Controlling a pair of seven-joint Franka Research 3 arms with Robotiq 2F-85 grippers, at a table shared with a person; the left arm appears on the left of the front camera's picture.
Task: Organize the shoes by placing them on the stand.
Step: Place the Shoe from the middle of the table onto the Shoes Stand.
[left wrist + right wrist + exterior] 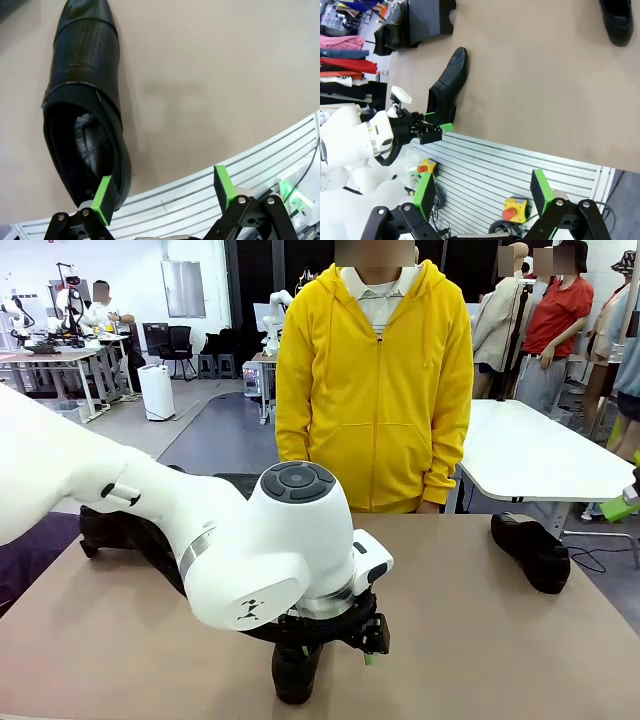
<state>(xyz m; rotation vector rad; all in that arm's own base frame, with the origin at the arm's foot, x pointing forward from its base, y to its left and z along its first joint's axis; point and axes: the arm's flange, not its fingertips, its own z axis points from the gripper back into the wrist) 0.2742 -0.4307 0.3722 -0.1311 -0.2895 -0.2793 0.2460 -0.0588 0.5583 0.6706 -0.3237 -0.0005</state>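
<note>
Loafer (85,115) at table (225,75) near edge awaits pickup
Left gripper (164,186) hangs by its heel, jaws apart (probably lining up a grasp); right gripper (485,187) likewise spread.

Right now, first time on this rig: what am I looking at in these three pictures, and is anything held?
Two white robot arms work at a table, opposite a person in a yellow hoodie. The front picture looks across the table; the other two look along each arm's tool. The left tool is open, low by a black shoe at the near edge. The right tool is open too. Another shoe lies far right; the stand is far left. Nothing is held.
</note>
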